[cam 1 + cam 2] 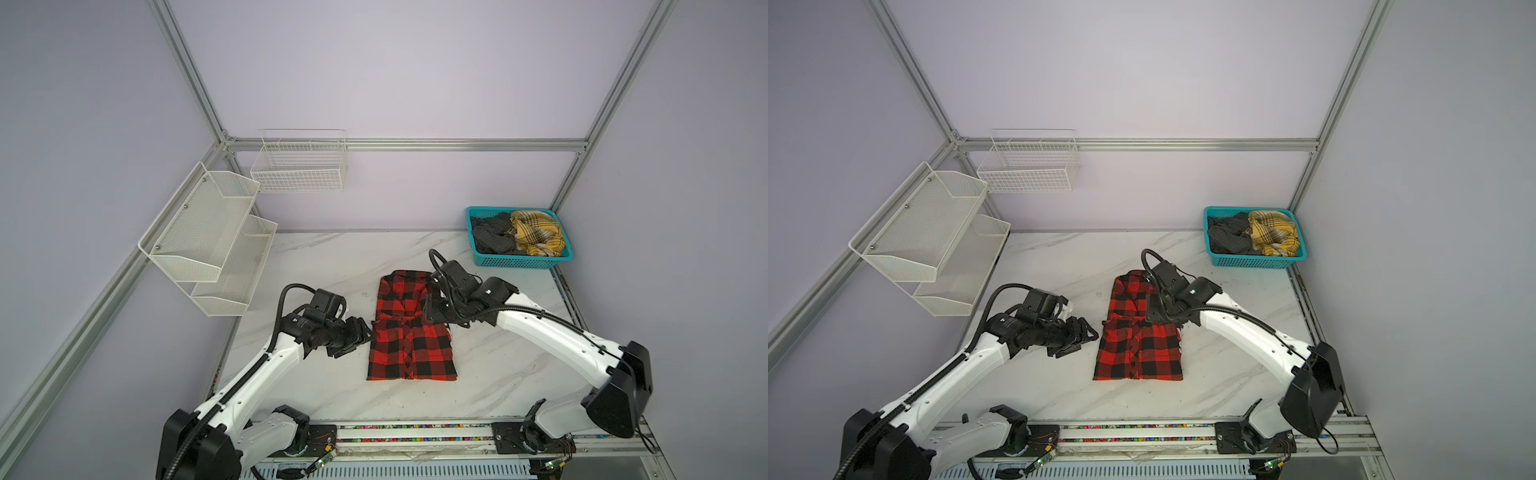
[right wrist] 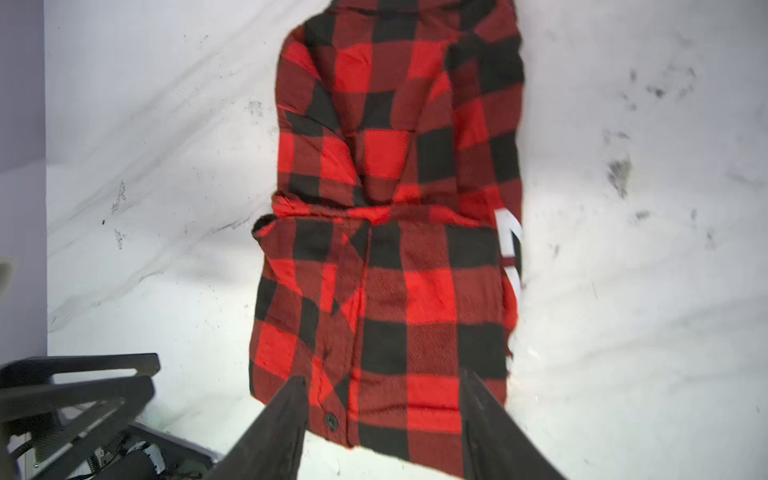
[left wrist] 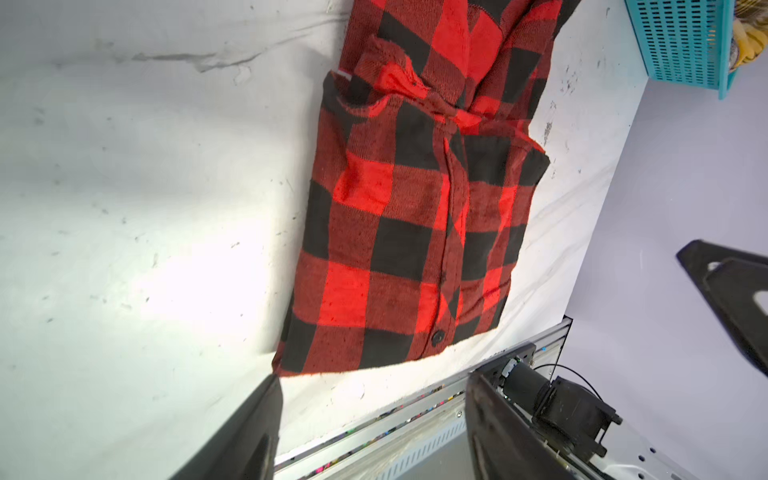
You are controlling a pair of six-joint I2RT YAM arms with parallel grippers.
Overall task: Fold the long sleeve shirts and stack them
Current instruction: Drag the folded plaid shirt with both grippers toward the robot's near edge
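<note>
**A:** Shirt position?

**B:** The red-and-black check shirt [image 1: 409,345] lies folded flat in the middle of the table [image 1: 490,374].

**A:** Grippers?

**B:** The left gripper [image 1: 358,332] sits just left of the shirt's left edge, jaws spread wide, empty. The right gripper [image 2: 386,419] hangs over its far right part, jaws also apart, gripping nothing.

**A:** Farther back?

**B:** A teal basket [image 1: 524,262] in the far right corner holds the dark grey shirt [image 1: 492,236] and, right of it, the yellow plaid shirt [image 1: 539,232], both crumpled.
</note>
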